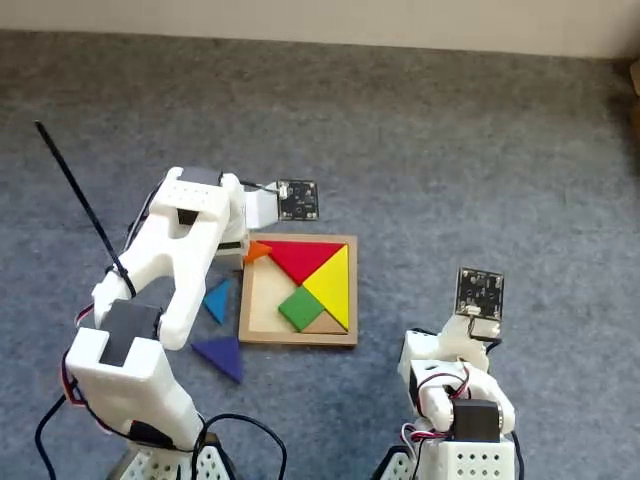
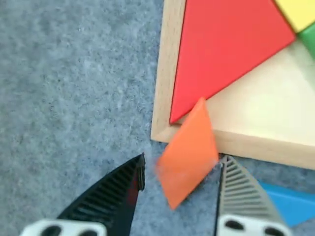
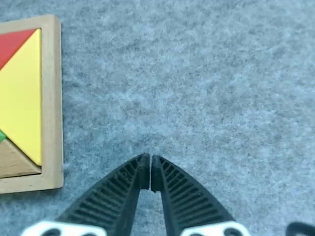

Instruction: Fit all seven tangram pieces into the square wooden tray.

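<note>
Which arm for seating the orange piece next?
Left. The left gripper is right at the orange piece on the tray corner; the right gripper is shut over carpet beside the opposite edge.

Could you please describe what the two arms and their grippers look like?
The left arm and right arm have white shells, black motors and black cables at the bases. The left gripper has one black and one pale grey ribbed, pointed finger; the right gripper has two black ones.
</note>
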Controlling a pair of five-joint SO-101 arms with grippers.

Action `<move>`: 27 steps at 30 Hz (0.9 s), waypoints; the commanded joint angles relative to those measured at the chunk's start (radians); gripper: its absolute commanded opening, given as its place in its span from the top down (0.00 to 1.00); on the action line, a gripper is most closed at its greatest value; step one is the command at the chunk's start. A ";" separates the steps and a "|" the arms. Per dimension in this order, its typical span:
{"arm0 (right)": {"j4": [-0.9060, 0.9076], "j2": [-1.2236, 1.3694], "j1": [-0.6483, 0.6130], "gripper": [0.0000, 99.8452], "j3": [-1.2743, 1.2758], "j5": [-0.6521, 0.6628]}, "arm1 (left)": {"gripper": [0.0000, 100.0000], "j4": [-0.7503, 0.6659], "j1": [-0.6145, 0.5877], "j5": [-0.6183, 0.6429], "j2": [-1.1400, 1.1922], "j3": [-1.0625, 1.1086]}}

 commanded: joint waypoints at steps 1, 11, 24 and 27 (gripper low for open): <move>-0.004 -0.012 0.010 0.98 0.120 -0.008 | 0.84 -0.012 0.028 0.012 -0.004 0.010; -0.004 -0.012 0.010 0.98 0.120 -0.008 | 0.94 0.087 0.028 0.014 -0.022 -0.008; -0.004 -0.012 0.010 0.98 0.120 -0.008 | 0.95 0.298 0.114 0.442 -0.114 -0.137; -0.004 -0.012 0.010 0.98 0.120 -0.008 | 0.95 0.296 0.142 0.606 -0.125 -0.137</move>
